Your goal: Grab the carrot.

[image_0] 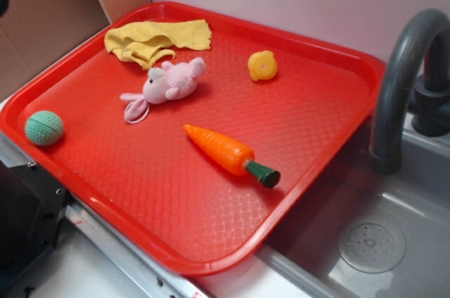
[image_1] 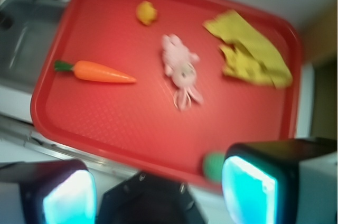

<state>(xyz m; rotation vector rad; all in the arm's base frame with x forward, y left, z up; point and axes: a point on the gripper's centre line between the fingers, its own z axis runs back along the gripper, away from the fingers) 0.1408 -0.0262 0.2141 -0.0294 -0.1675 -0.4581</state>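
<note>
We see the carrot lying on its side on the red tray, in the part nearest the grey sink. It is glossy orange plastic, a tapered cone with a short dark green stem cap. In the exterior view its tip points toward the middle of the tray and its cap toward the sink-side rim. It touches nothing else on the tray.

Near the carrot's tip, but apart from it, lies a pink plush. Behind that sits a crumpled yellow cloth, with a small round yellow toy off to one side and a green ball by the tray's edge nearest us.

In the wrist view our tool hangs above the tray's edge, well apart from the carrot, with its two fingers spread wide and nothing between them.
</note>
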